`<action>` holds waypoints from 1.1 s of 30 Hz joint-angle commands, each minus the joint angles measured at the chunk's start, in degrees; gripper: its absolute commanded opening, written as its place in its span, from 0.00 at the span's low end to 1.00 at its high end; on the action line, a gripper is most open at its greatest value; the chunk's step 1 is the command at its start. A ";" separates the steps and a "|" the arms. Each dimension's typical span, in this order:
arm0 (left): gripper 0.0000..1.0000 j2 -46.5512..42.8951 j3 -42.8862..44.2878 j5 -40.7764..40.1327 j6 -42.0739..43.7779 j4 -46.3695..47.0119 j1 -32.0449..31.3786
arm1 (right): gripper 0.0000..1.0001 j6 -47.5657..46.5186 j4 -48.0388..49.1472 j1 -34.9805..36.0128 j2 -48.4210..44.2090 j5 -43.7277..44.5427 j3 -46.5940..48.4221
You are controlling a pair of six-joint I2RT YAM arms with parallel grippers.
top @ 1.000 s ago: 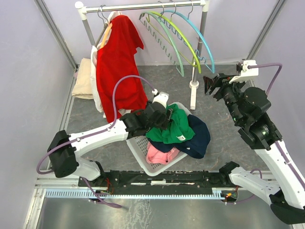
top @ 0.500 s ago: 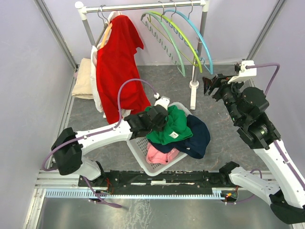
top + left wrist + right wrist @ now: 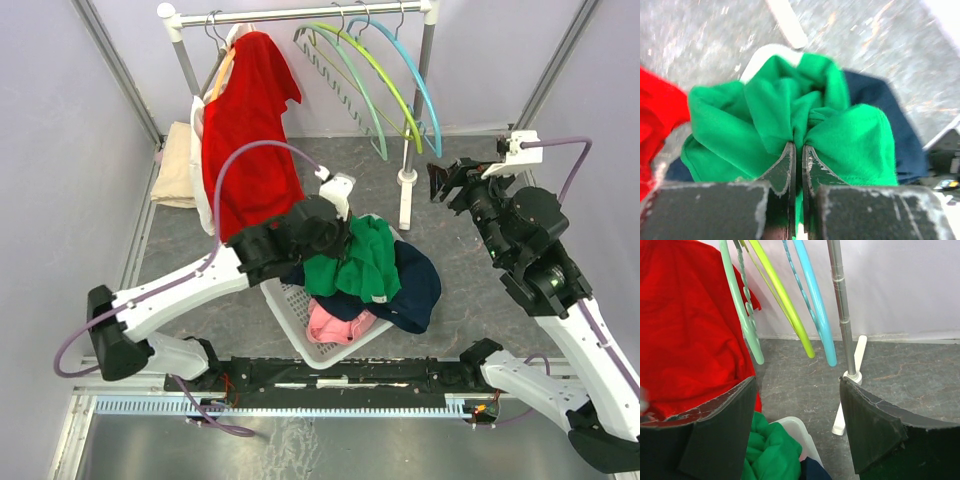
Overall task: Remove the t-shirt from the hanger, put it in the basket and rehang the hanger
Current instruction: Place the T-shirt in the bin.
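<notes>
Left gripper (image 3: pixel 796 146) has risen — green t-shirt (image 3: pixel 355 262) (still pinched) drawn up off the basket (image 3: pixel 298 330).

White arms (image 3: pixel 190 285) — black joints (image 3: pixel 525 215) (lilac cables (image 3: pixel 560 142), seemingly).

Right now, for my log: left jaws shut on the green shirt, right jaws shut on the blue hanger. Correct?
No. The right wrist view shows the right jaws open, clear of the blue hanger. The left jaws are shut on the green shirt.

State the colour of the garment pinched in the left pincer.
Green: a crumpled green t-shirt, clearest in the left wrist view.
</notes>
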 commanded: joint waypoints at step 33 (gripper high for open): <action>0.03 0.98 -8.08 -6.28 -3.05 3.94 -4.76 | 0.75 -0.33 2.09 -0.04 -3.60 0.89 -1.97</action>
